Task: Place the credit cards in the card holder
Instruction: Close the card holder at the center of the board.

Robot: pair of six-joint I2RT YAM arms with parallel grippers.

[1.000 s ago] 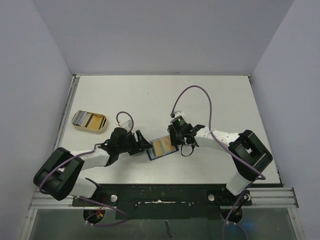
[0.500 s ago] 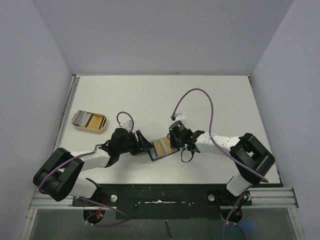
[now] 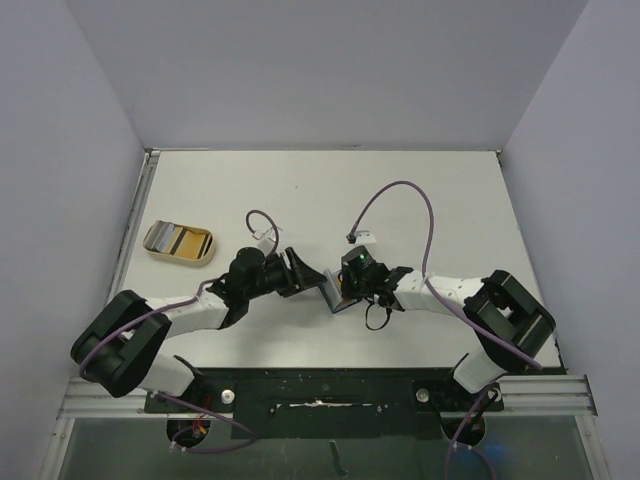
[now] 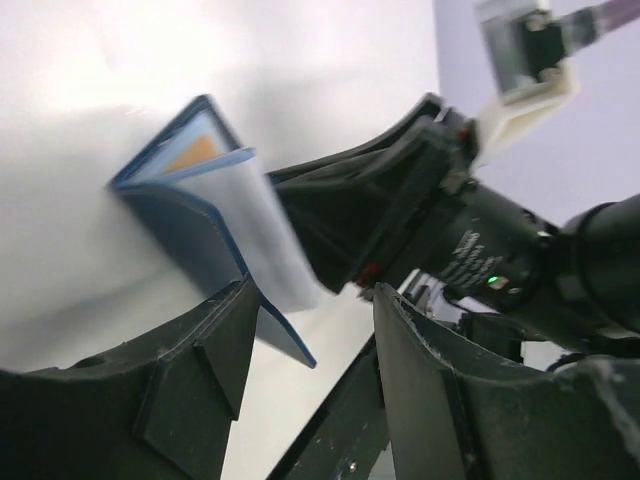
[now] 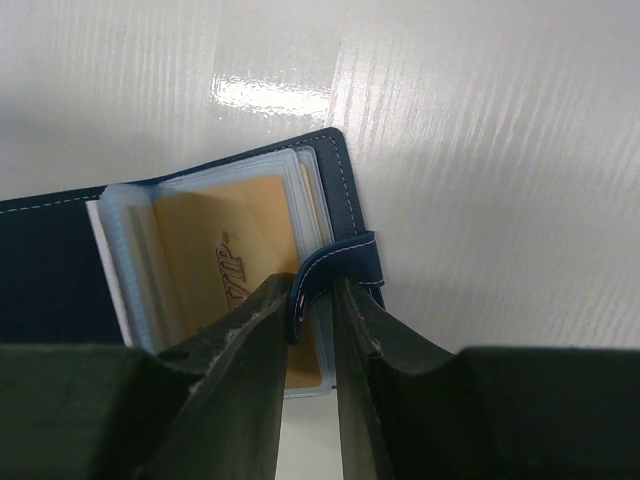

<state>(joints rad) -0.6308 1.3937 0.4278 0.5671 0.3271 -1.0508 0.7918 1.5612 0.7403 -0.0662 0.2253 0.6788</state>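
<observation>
The navy card holder (image 3: 334, 298) stands half folded at the table's middle, between both grippers. In the right wrist view the card holder (image 5: 60, 270) shows a gold credit card (image 5: 230, 260) inside a clear sleeve. My right gripper (image 5: 312, 285) is shut on its curled snap tab (image 5: 345, 265). From above, the right gripper (image 3: 347, 288) is at the holder's right edge. My left gripper (image 3: 305, 272) is open just left of it. The left wrist view has the raised blue cover (image 4: 190, 215) ahead of the open left gripper (image 4: 310, 300), with a corner of it reaching between the fingers. More credit cards (image 3: 180, 240) lie in the tray.
A beige shallow tray (image 3: 157, 247) sits at the table's left side, well away from both grippers. The right arm's purple cable (image 3: 400, 190) loops above the table's middle. Grey walls close in the table on three sides.
The card holder went from lying open flat to half folded and shifted right. My left gripper moved right after it and narrowed somewhat. The right gripper's jaws narrowed onto the tab.
</observation>
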